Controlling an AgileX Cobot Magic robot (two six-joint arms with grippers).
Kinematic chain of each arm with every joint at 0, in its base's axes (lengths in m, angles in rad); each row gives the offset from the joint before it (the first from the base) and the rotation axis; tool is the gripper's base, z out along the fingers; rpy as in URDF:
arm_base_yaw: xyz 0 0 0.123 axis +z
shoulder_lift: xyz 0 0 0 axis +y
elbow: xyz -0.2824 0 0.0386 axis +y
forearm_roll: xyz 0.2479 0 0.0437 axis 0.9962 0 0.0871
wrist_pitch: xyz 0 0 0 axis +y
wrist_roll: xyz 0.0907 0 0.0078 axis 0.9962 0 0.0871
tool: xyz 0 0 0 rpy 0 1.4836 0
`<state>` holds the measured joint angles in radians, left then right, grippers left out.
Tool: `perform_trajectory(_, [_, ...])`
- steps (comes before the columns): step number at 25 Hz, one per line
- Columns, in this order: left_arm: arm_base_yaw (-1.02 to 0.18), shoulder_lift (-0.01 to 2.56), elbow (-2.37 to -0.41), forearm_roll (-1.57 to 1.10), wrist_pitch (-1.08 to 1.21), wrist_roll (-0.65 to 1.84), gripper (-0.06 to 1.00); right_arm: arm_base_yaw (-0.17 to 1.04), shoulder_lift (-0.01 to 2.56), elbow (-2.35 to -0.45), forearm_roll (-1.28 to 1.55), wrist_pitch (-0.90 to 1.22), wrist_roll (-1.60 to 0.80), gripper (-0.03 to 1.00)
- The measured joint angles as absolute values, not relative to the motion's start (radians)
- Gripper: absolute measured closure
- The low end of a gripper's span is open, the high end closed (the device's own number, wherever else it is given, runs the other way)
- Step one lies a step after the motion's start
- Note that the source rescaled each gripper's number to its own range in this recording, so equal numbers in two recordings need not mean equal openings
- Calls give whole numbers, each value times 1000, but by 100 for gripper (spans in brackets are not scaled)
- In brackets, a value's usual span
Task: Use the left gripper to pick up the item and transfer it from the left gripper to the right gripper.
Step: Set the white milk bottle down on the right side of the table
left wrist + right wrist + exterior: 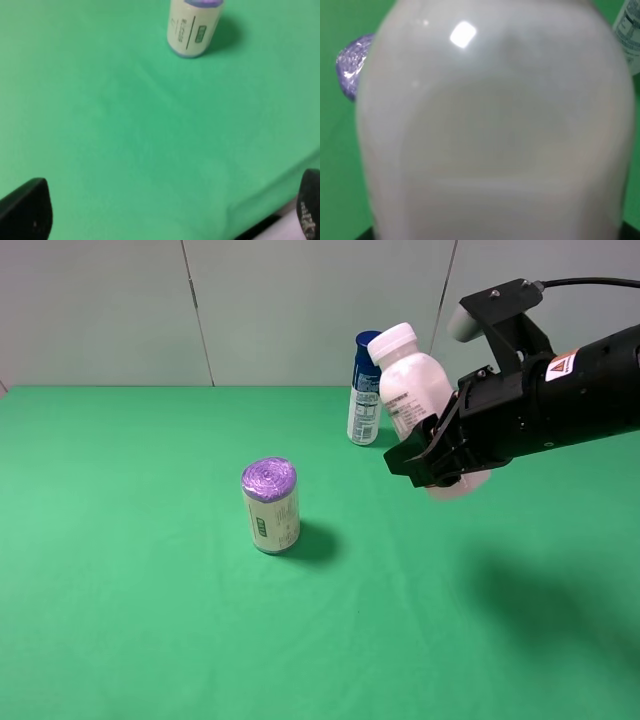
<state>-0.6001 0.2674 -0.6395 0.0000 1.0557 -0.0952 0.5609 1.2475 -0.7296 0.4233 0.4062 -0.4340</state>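
**While the right gripper (432,465) is clamping the item (415,385), the left gripper (167,210) is hanging open**

As the exterior high view is showing it, the right gripper is closing its black fingers around the lower half of the item and holding it in the air above the green table (150,590). The item's rounded base is poking out beneath the claw. The neck and cap are rising clear above it.

The item is tilting, its white screw cap leaning up and away from the arm. From this angle it is overlapping the blue-capped spray can (364,390), which is standing upright behind it. Its body is looking pale pinkish-white and smooth. A printed label with fine dark text is facing the camera, partly covered by the fingers. In the right wrist view the item is filling nearly the whole picture as a blurred, glossy pale surface catching one bright highlight.

The left gripper is showing only its two black fingertips (27,210), which are sitting far apart at opposite edges of the left wrist view. Mostly green table is lying between them, and they are touching nothing. The purple-topped can (270,506) is standing upright on the table, well apart from both claws.
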Motion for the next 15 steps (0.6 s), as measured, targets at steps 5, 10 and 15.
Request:
perform_trajectory(5, [-600, 47, -581, 40, 1060, -90, -1, 561, 1248, -730, 423, 405, -433, 89])
perform_trajectory(10, [-600, -4, -525, 61, 1088, -72, -1, 561, 1248, -730, 423, 405, -430, 89])
perform_trajectory(15, [-600, -4, -489, 62, 1071, -45, -1, 561, 1248, -730, 423, 402, -412, 89])
